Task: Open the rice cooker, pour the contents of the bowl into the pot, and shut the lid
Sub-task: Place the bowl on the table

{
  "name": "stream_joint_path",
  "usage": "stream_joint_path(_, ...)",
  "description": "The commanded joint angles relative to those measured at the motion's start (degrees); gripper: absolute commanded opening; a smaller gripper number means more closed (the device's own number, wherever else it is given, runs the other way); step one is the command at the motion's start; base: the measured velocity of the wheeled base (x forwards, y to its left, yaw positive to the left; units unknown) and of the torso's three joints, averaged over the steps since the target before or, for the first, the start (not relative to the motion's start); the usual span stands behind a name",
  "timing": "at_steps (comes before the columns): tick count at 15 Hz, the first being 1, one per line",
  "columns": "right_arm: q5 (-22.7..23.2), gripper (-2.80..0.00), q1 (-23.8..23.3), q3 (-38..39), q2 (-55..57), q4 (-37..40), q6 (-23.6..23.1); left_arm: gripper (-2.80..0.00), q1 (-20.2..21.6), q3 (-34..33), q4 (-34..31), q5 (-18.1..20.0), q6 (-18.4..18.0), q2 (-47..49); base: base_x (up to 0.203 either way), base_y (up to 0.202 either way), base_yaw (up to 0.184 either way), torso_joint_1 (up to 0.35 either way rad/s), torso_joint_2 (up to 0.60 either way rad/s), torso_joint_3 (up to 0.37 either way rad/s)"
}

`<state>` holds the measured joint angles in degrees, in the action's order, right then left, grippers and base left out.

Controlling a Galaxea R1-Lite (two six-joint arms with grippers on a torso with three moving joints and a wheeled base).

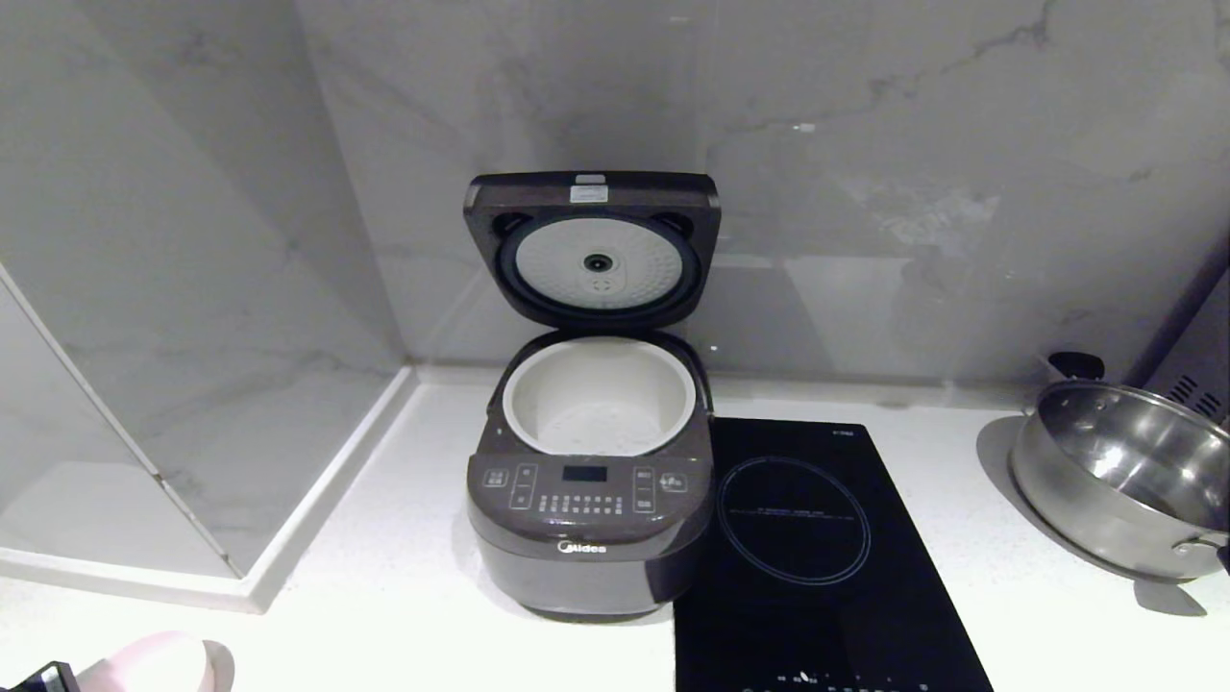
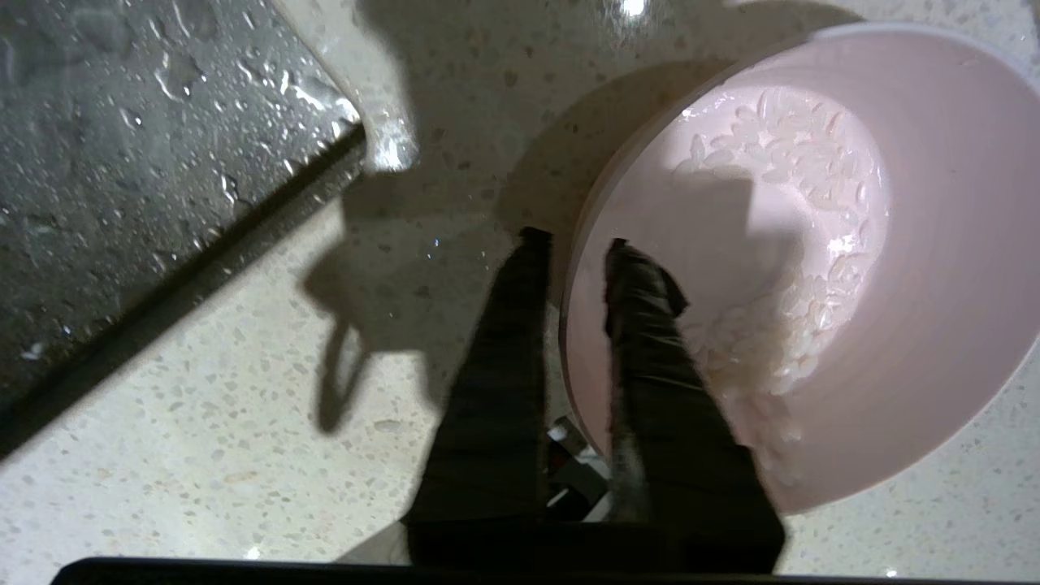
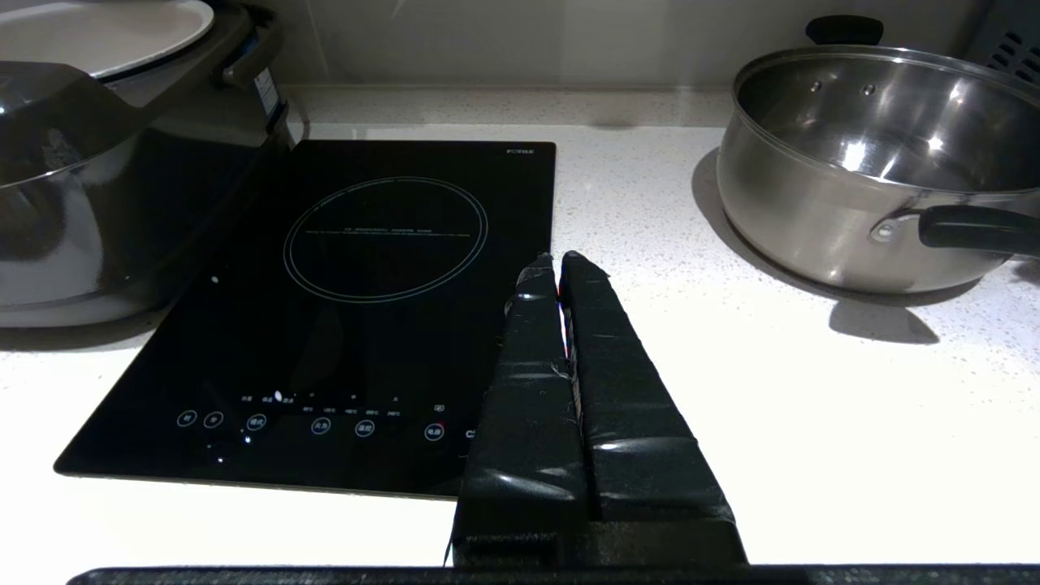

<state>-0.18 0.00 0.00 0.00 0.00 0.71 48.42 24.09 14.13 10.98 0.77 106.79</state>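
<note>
The rice cooker (image 1: 586,557) stands at the middle of the counter with its lid (image 1: 594,250) swung up, white dimpled disc facing me. The cream pot (image 1: 596,384) sits uncovered in the body. The pale pink bowl (image 1: 154,663) rests on the counter at the near left; the left wrist view shows the bowl (image 2: 934,284) holding whitish rice grains, the contents (image 2: 812,162). My left gripper (image 2: 575,240) straddles the bowl's rim, one finger inside and one outside, slightly open with a gap beside the rim. My right gripper (image 3: 559,258) is shut and empty, low over the counter by the hob.
A flat black hob (image 1: 817,538) lies right of the cooker. A steel pan (image 1: 1124,471) with black handles stands at the far right. A marble wall and a pale ledge (image 1: 327,481) bound the counter's left; a wet grey surface (image 2: 122,162) lies beside the bowl.
</note>
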Motion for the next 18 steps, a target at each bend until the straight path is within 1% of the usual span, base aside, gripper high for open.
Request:
stream_joint_path(1, 0.01, -2.80, 0.00, 0.00, 0.00, 0.00, 0.00, 0.00, 0.01, 0.20, 0.11, 0.47, 0.02, -1.18, 0.000, 0.000, 0.000, 0.000, 0.00, 0.000)
stream_joint_path(4, 0.01, -2.80, 0.00, 0.00, 0.00, 0.00, 0.00, 0.00, 0.01, -0.18, 0.11, 4.97, -0.70, -5.72, 0.000, 0.000, 0.000, 0.000, 0.00, 0.000)
stream_joint_path(5, 0.01, -2.80, 0.00, 0.00, 0.00, 0.00, 0.00, 0.00, 0.01, -0.43, 0.06, 6.58, -2.26, -7.63, 0.000, 0.000, 0.000, 0.000, 0.00, 0.000)
stream_joint_path(8, 0.01, -2.80, 0.00, 0.00, 0.00, 0.00, 0.00, 0.00, 0.00, -3.05, 0.02, 12.58, -8.81, -14.40, 0.000, 0.000, 0.000, 0.000, 0.00, 0.000)
stream_joint_path(9, 0.01, -2.80, 0.00, 0.00, 0.00, 0.00, 0.00, 0.00, -0.40, -3.95, 0.02, 13.98, -10.64, -16.74, 0.000, 0.000, 0.000, 0.000, 0.00, 0.000)
stream_joint_path(10, 0.01, -2.80, 0.00, 0.00, 0.00, 0.00, 0.00, 0.00, -1.44, -4.52, -0.01, 14.64, -11.50, -18.67, 0.000, 0.000, 0.000, 0.000, 0.00, 0.000)
stream_joint_path(12, 0.01, -2.80, 0.00, 0.00, 0.00, 0.00, 0.00, 0.00, -4.24, -5.06, -0.07, 15.39, -11.96, -22.30, 0.000, 0.000, 0.000, 0.000, 0.00, 0.000)
stream_joint_path(13, 0.01, -2.80, 0.00, 0.00, 0.00, 0.00, 0.00, 0.00, -5.24, -5.50, 0.02, 17.04, -12.05, -23.71, 0.000, 0.000, 0.000, 0.000, 0.00, 0.000)
stream_joint_path(14, 0.01, -2.80, 0.00, 0.00, 0.00, 0.00, 0.00, 0.00, -5.97, -5.74, 0.06, 20.16, -12.09, -25.34, 0.000, 0.000, 0.000, 0.000, 0.00, 0.000)
stream_joint_path(15, 0.01, -2.80, 0.00, 0.00, 0.00, 0.00, 0.00, -2.80, -6.89, -5.92, 0.07, 22.73, -12.09, -27.28, 0.000, 0.000, 0.000, 0.000, 0.00, 0.000)
stream_joint_path(17, 0.01, -2.80, 0.00, 0.00, 0.00, 0.00, 0.00, -2.80, -10.61, -6.27, 0.10, 28.67, -11.94, -32.52, 0.000, 0.000, 0.000, 0.000, 0.00, 0.000)
stream_joint_path(18, 0.01, -2.80, 0.00, 0.00, 0.00, 0.00, -0.09, -2.80, -13.58, -6.42, 0.10, 30.79, -11.89, -35.65, 0.000, 0.000, 0.000, 0.000, 0.00, 0.000)
